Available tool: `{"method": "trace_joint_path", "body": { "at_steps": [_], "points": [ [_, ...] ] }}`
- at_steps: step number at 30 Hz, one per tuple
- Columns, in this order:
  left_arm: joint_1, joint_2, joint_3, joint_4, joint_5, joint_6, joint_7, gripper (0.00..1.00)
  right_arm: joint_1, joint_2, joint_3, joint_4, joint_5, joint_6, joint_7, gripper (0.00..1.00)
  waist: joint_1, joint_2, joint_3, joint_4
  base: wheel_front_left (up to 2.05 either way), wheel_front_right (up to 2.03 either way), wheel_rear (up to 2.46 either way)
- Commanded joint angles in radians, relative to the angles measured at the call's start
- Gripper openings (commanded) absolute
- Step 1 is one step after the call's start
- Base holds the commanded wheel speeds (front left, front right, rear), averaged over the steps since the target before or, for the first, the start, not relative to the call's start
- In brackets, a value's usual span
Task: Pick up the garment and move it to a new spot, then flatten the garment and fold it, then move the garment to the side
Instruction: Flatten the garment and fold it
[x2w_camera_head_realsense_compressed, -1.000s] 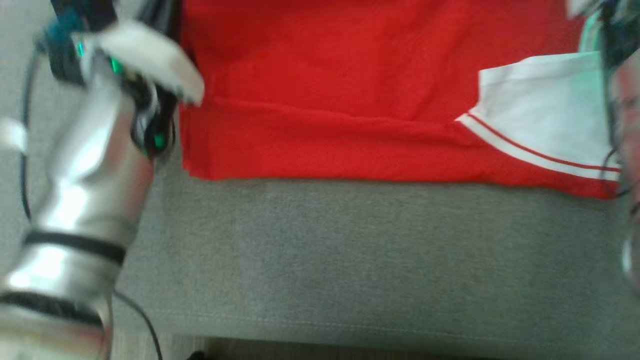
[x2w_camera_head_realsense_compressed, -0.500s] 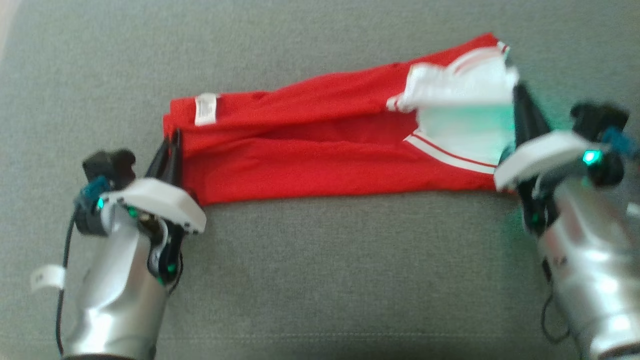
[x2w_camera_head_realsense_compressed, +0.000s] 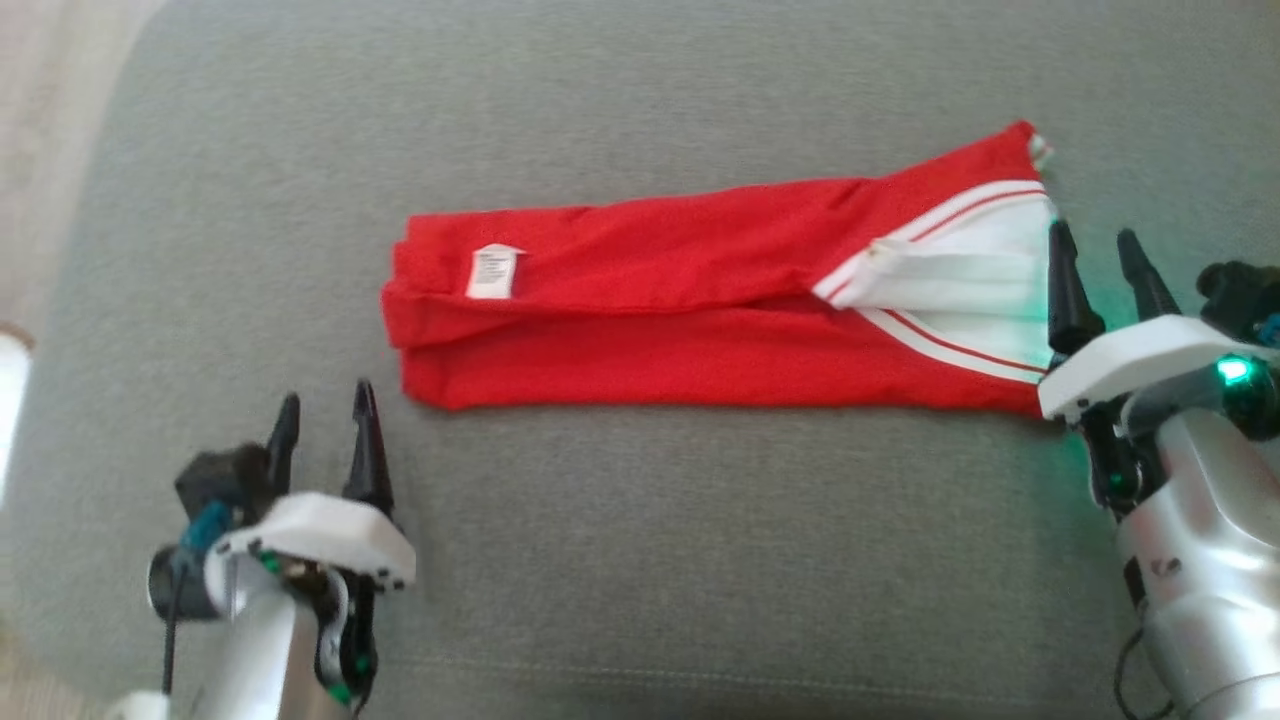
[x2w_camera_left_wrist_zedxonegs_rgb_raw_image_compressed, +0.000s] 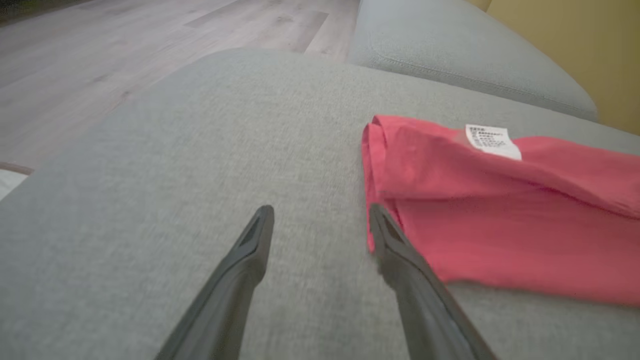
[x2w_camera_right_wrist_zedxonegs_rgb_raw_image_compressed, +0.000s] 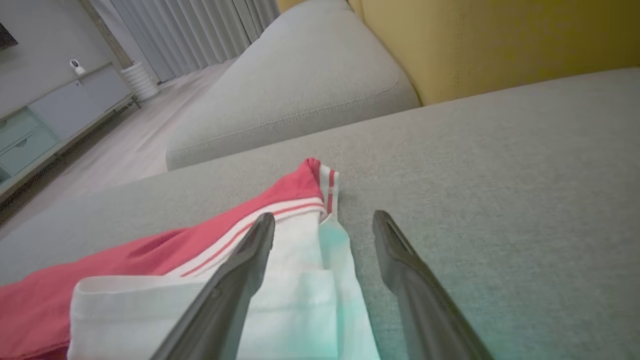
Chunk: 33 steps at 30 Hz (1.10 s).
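Yellow backrest (x2w_camera_right_wrist_zedxonegs_rgb_raw_image_compressed: 500, 40) stands beyond the garment (x2w_camera_right_wrist_zedxonegs_rgb_raw_image_compressed: 125, 262) in right wrist view.

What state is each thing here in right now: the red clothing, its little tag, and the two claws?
garment: folded into a long strip, lying on the sofa cushion.
label: exposed on top of the fold, facing up.
left gripper: open, holding nothing, apart from the garment's red end.
right gripper: open, holding nothing, at the garment's white end.
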Motion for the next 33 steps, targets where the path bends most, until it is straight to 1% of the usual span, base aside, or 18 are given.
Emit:
{"method": "trace_joint_path", "body": {
  "at_steps": [1, 4, 7, 9, 10, 11, 12, 13, 15, 17, 23, 26, 28, 31, 32, 33],
  "points": [
    [-0.011, 0.01, 0.038, -0.046, 0.004, -0.001, -0.012, 1.0, -0.004, -0.012, 0.004, -0.004, -0.022, 0.003, 0.007, 1.0, 0.0001, -0.0001, -0.001, 0.027, 0.0, 0.0, 0.0],
    [0.01, 0.008, 0.003, -0.07, -0.021, -0.004, -0.012, 1.0, -0.013, -0.019, -0.028, 0.074, -0.065, 0.003, 0.041, 1.0, 0.0001, -0.0001, 0.005, 0.056, 0.0, 0.0, 0.0],
    [0.018, 0.008, -0.041, -0.087, -0.061, 0.01, -0.012, 1.0, -0.026, -0.03, -0.047, 0.156, -0.124, 0.003, 0.065, 1.0, 0.0001, -0.0001, 0.012, 0.081, 0.0, 0.0, 0.0],
    [0.02, 0.008, -0.061, -0.097, -0.077, 0.022, -0.012, 1.0, -0.033, -0.014, -0.055, 0.189, -0.133, 0.003, 0.075, 1.0, 0.0001, -0.0001, 0.015, 0.091, 0.0, 0.0, 0.0],
    [0.021, 0.008, -0.068, -0.1, -0.082, 0.027, -0.012, 1.0, -0.035, -0.006, -0.048, 0.2, -0.137, 0.003, 0.084, 0.94, 0.0001, -0.0001, 0.016, 0.092, 0.0, 0.0, 0.0],
    [0.022, 0.008, -0.073, -0.103, -0.085, 0.031, -0.012, 1.0, -0.036, 0.004, -0.042, 0.206, -0.133, 0.003, 0.092, 0.59, 0.0001, -0.0001, 0.016, 0.093, 0.0, 0.0, 0.0],
    [0.023, 0.008, -0.076, -0.106, -0.089, 0.036, -0.012, 1.0, -0.036, 0.013, -0.03, 0.21, -0.129, 0.003, 0.103, 0.2, 0.0001, -0.0001, 0.016, 0.092, 0.0, 0.0, 0.0],
    [0.024, 0.008, -0.078, -0.107, -0.091, 0.039, -0.012, 1.0, -0.036, 0.018, -0.015, 0.212, -0.127, 0.003, 0.113, 0.0, 0.0001, -0.0001, 0.014, 0.089, 0.0, 0.0, 0.0],
    [0.025, 0.008, -0.081, -0.108, -0.091, 0.043, -0.012, 1.0, -0.036, 0.025, 0.003, 0.208, -0.11, 0.003, 0.119, 0.0, 0.0001, -0.0001, 0.01, 0.08, 0.0, 0.0, 0.0],
    [0.023, 0.008, -0.083, -0.108, -0.089, 0.042, -0.012, 1.0, -0.039, 0.017, 0.005, 0.196, -0.091, 0.003, 0.099, 0.0, 0.0001, -0.0001, 0.005, 0.066, 0.0, 0.0, 0.0],
    [0.016, 0.008, -0.101, -0.106, -0.095, 0.04, -0.012, 1.0, -0.059, -0.045, -0.034, 0.187, -0.063, 0.003, 0.018, 0.0, 0.0001, -0.0001, -0.018, 0.021, 0.0, 0.0, 0.0],
    [0.014, 0.008, -0.115, -0.102, -0.103, 0.041, -0.012, 1.0, -0.074, -0.065, -0.034, 0.164, -0.067, 0.003, -0.006, 0.0, 0.0001, -0.0001, -0.025, -0.001, 0.0, 0.0, 0.0],
    [0.015, 0.008, -0.126, -0.1, -0.11, 0.038, -0.012, 1.0, -0.083, -0.062, -0.01, 0.134, -0.074, 0.003, -0.013, 0.0, 0.0001, -0.0001, -0.029, -0.013, 0.0, 0.0, 0.0],
    [0.015, 0.008, -0.144, -0.097, -0.119, 0.039, -0.012, 1.0, -0.077, -0.021, 0.053, 0.068, -0.056, 0.003, 0.001, 0.0, 0.0001, -0.0001, -0.038, -0.019, 0.0, 0.0, 0.0],
    [0.015, 0.008, -0.144, -0.097, -0.119, 0.039, -0.012, 1.0, -0.077, -0.021, 0.053, 0.068, -0.056, 0.003, 0.001, 0.0, 0.0001, -0.0001, -0.038, -0.019, 0.0, 0.0, 0.0],
    [0.014, 0.008, -0.149, -0.096, -0.123, 0.041, -0.012, 1.0, -0.072, -0.004, 0.083, 0.04, -0.044, 0.003, 0.012, 0.0, 0.0001, -0.0001, -0.04, -0.018, 0.0, 0.0, 0.0]
  ]
}}
